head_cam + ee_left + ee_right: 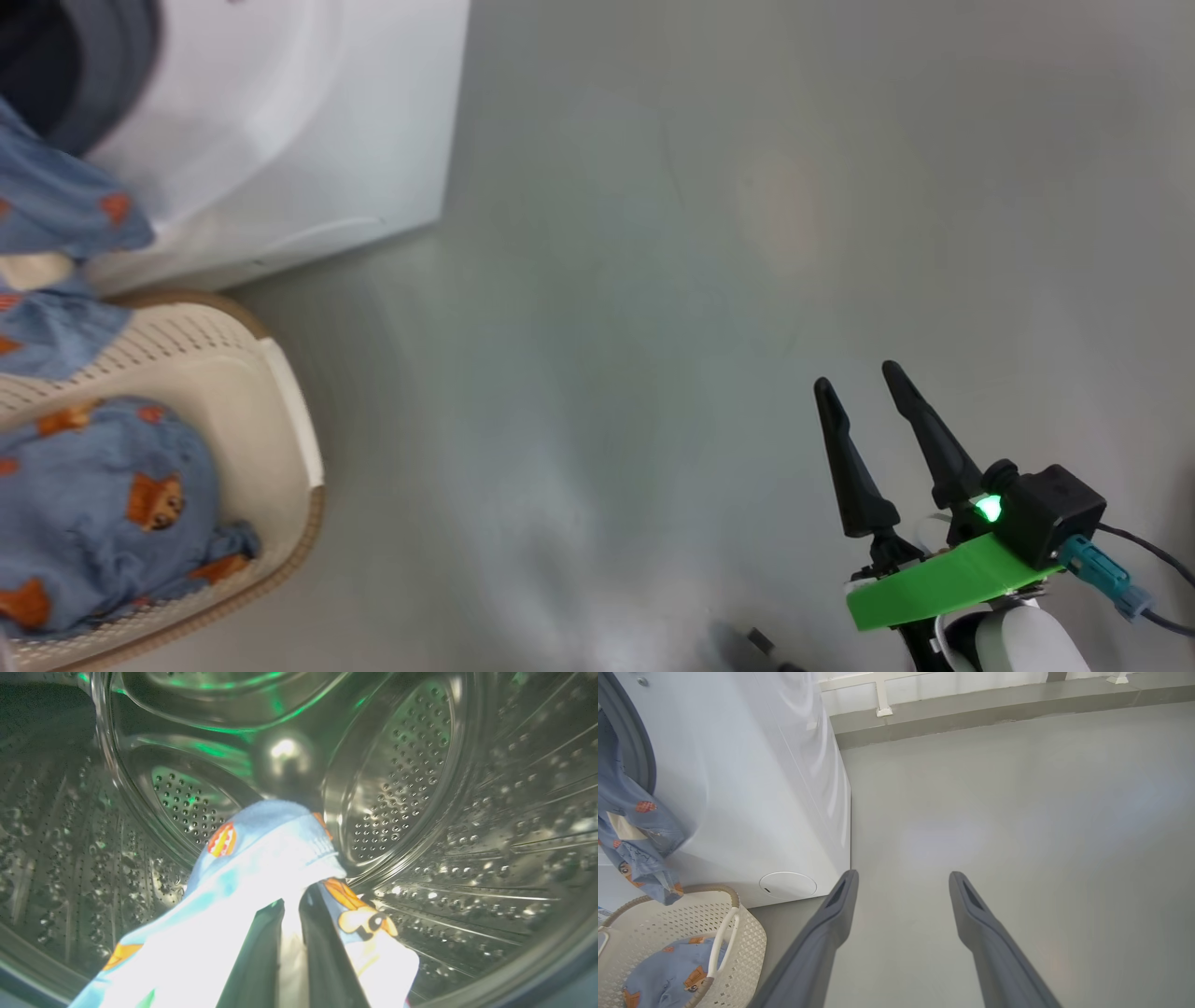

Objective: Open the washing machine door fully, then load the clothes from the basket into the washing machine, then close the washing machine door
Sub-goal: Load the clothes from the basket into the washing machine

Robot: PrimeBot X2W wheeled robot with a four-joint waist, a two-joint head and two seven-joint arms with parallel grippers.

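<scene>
Inside the steel drum (402, 765) of the washing machine (308, 121), my left gripper (290, 903) is shut on a piece of the blue printed clothes (261, 858). That fabric (630, 835) trails out of the opening and hangs down the white front, above the basket (742, 938). More of the clothes (103, 523) lie in the basket (271, 411), which stands on the floor against the machine. My right gripper (857, 375) hovers over bare floor well to the right, open and holding nothing. The washing machine door is out of view.
Grey floor (1017, 812) stretches right of the machine. A low grey kerb (971, 709) with white posts runs along the far wall. A round flap (788, 885) sits low on the machine's front, just right of the basket rim.
</scene>
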